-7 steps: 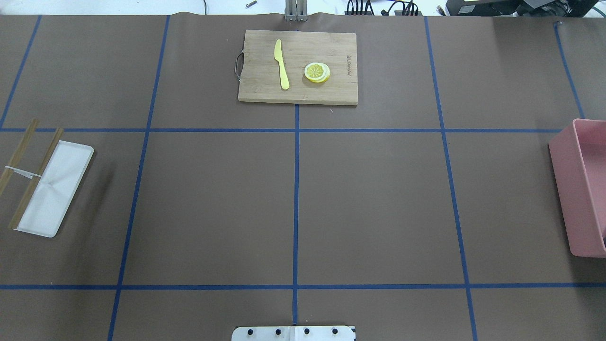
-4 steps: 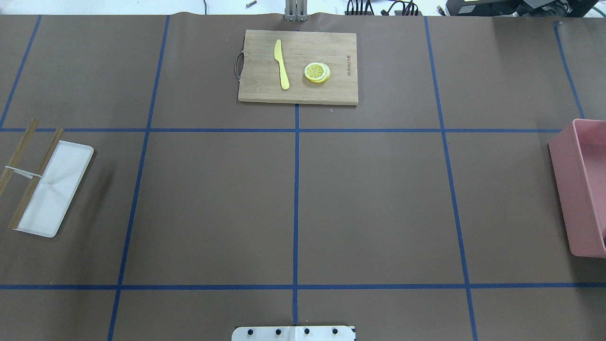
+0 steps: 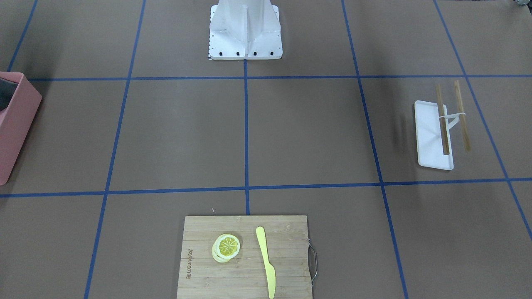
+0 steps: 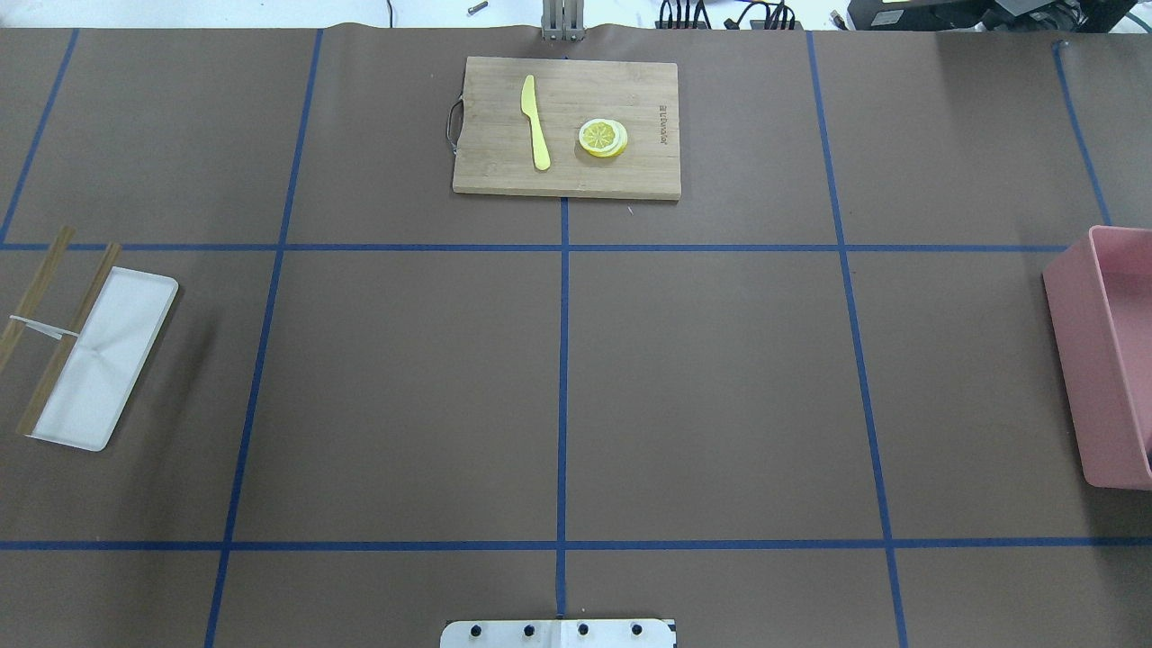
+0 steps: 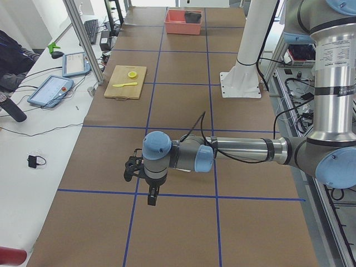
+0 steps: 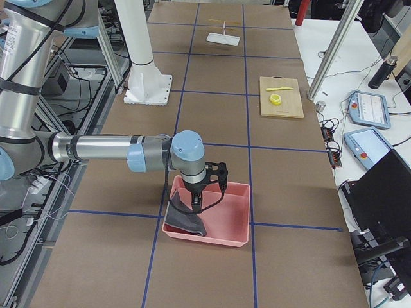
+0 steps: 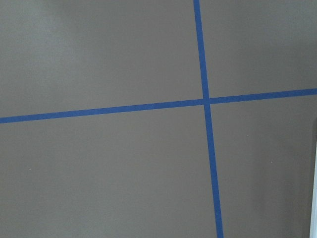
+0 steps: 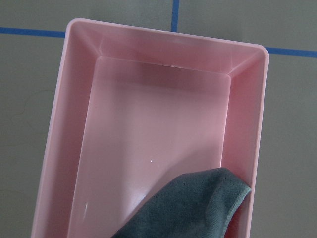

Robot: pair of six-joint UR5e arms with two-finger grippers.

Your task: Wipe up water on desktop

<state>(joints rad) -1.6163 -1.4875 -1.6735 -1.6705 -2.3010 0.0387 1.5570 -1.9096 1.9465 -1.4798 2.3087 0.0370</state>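
The desktop point(image 4: 720, 387) is flat brown, split by blue tape lines; I can make out no water on it. My left gripper point(image 5: 151, 197) shows only in the exterior left view, hanging above the desktop point(image 5: 178, 222) near a tape line; I cannot tell if it is open or shut. My right gripper point(image 6: 196, 202) shows only in the exterior right view, down in a pink bin point(image 6: 205, 239) over a grey cloth point(image 6: 186, 221); I cannot tell its state. The right wrist view shows the cloth point(image 8: 193, 208) in the bin's near corner point(image 8: 158, 124).
A bamboo cutting board point(image 4: 567, 126) with a yellow knife point(image 4: 535, 121) and lemon slices point(image 4: 603, 138) lies at the far middle. A white tray point(image 4: 108, 355) with two wooden sticks point(image 4: 67, 337) is at the left edge. The pink bin point(image 4: 1102, 360) is at the right edge.
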